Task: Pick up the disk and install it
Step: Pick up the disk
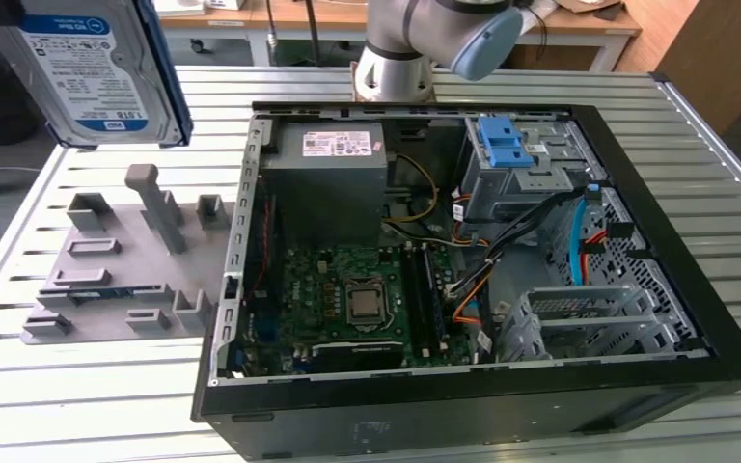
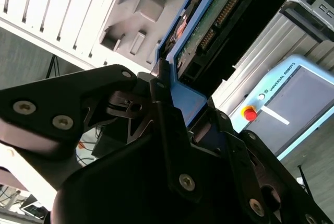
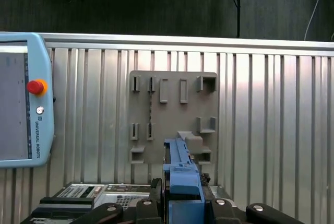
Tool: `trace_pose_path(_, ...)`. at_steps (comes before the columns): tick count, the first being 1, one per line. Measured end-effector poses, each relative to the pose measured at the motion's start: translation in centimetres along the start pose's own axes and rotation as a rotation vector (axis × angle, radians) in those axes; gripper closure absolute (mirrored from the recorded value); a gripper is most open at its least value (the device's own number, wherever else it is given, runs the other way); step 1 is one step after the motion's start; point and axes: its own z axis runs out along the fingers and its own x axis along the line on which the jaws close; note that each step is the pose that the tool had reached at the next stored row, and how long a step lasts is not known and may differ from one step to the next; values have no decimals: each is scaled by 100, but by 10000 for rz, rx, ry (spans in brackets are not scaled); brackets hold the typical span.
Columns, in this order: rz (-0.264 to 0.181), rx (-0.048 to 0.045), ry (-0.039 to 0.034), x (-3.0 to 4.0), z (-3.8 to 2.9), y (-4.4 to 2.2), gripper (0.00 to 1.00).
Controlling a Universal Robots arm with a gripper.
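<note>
The disk (image 1: 94, 72), a silver hard drive with a white-and-blue label in a blue bracket, hangs in the air at the exterior view's upper left, above the grey slatted table. In both wrist views my gripper (image 3: 183, 203) is shut on the disk's blue bracket (image 3: 181, 169). The second wrist view shows the disk's green circuit-board side (image 2: 209, 25) running away from my gripper (image 2: 177, 109). The open computer case (image 1: 679, 318) lies to the exterior view's right of the disk.
A grey fixture plate (image 1: 126, 260) with upright posts lies on the table under the disk. Inside the case are a grey power supply (image 1: 332, 164), a drive cage with a blue latch (image 1: 506, 145), a motherboard (image 1: 358, 299) and a metal bay (image 1: 590, 318). A teach pendant (image 3: 21, 104) rests on the table.
</note>
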Motion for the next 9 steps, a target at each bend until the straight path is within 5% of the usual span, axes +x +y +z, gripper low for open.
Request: trace_pose_path(9,1,0,0,112,4,-263,64)
